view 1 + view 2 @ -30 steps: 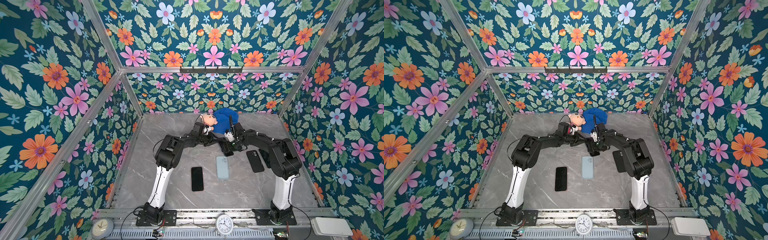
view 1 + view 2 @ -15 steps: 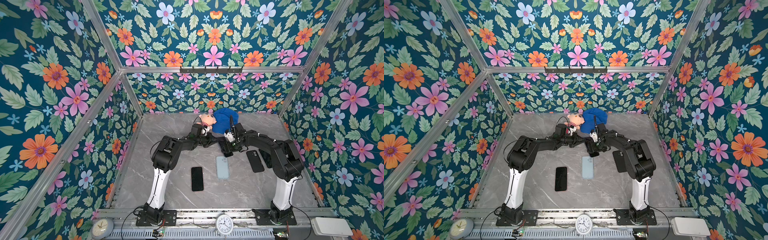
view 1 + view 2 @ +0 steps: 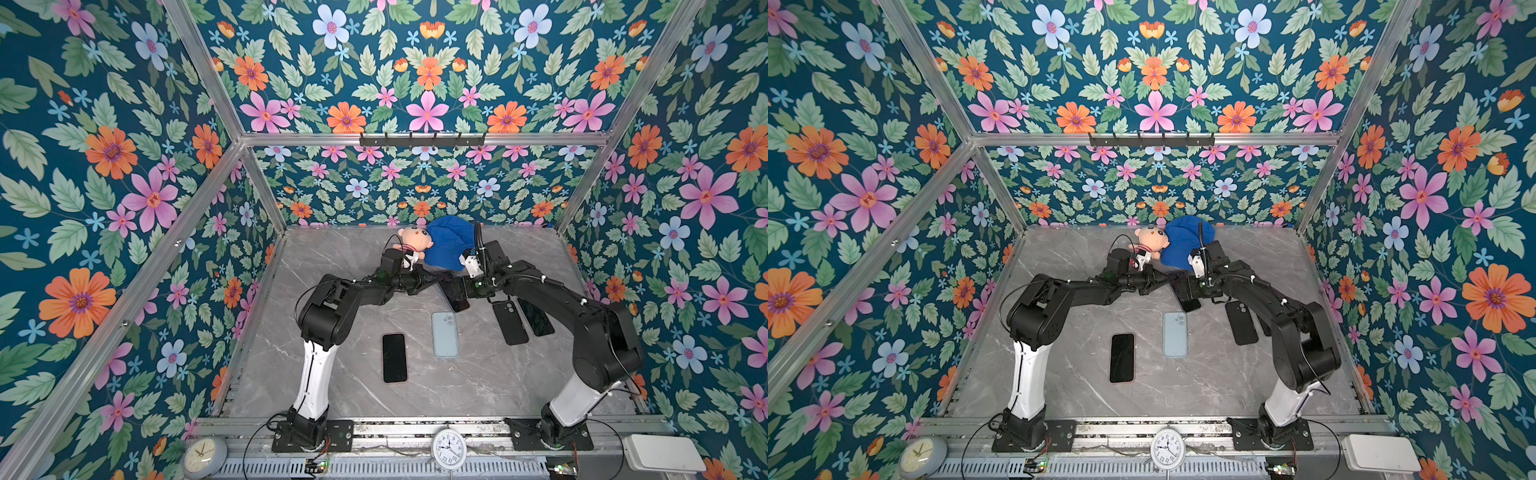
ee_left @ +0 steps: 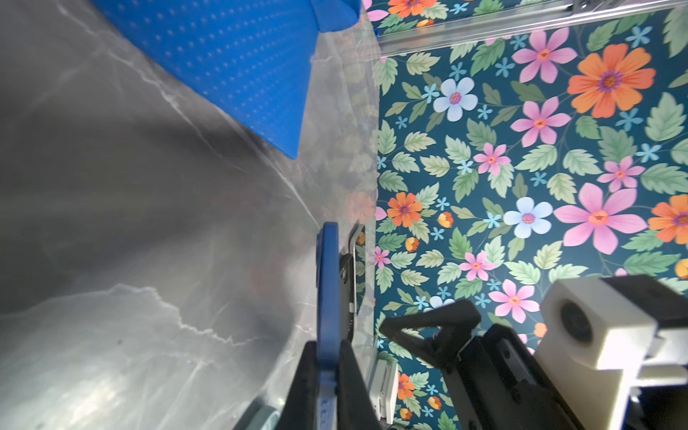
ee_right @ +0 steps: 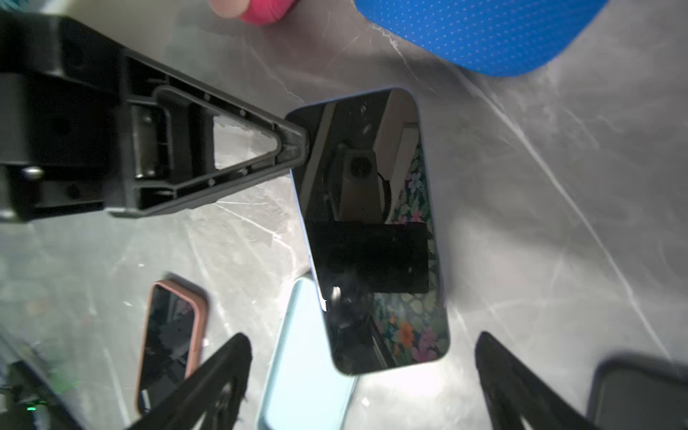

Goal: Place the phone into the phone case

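Pinching the phone point(image 5: 372, 231) by one long edge near a corner, the left gripper point(image 5: 298, 143) held it tilted above the marble table point(image 3: 328, 257), dark screen up. The right gripper point(image 5: 363, 337) stood spread, a finger on either side of the phone's free end and clear of it. That end hung over the pale blue phone case point(image 5: 309, 365), which lay flat on the table
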Motion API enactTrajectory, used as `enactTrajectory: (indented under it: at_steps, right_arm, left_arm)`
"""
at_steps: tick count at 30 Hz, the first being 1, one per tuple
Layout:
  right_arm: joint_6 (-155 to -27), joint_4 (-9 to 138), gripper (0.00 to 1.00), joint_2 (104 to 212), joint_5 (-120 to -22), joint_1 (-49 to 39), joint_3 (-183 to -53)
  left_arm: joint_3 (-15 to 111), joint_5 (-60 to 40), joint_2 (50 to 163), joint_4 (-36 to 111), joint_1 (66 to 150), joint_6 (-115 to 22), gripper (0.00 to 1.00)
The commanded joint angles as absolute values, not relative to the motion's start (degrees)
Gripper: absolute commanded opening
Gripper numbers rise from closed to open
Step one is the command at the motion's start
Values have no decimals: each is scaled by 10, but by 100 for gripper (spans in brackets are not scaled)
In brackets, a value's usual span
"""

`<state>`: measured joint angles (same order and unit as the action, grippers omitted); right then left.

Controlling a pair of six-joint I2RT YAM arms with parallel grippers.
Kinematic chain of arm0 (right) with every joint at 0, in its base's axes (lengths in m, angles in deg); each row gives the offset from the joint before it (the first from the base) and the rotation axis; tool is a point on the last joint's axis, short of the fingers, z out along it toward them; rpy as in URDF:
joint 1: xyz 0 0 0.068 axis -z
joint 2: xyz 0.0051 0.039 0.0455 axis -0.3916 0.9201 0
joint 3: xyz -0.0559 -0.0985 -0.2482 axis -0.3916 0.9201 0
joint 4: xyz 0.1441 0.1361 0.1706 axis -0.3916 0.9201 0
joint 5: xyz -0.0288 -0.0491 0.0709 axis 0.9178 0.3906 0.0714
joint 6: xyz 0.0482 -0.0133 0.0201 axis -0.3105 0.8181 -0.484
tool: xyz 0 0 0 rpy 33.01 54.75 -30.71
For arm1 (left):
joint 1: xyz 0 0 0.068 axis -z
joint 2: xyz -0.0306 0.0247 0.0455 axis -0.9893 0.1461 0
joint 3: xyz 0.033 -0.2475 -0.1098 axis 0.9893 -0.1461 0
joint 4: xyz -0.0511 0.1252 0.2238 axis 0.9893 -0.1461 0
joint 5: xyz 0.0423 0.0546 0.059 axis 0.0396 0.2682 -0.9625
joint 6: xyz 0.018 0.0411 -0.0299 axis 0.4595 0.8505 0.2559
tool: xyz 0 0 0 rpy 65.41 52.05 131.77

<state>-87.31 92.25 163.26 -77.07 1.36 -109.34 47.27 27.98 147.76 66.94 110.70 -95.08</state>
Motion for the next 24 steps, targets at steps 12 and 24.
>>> enactTrajectory:
  at_steps: [12, 24]
  right_arm:
    - [-1302, 531, 70, 1388, -948, 72, -789]
    - [-1476, 204, 62, 1453, -977, 106, -684]
  left_arm:
    - [409, 249, 1452, 893, 1107, -1112, 0]
    - [374, 226, 1446, 980, 1106, -1180, 0]
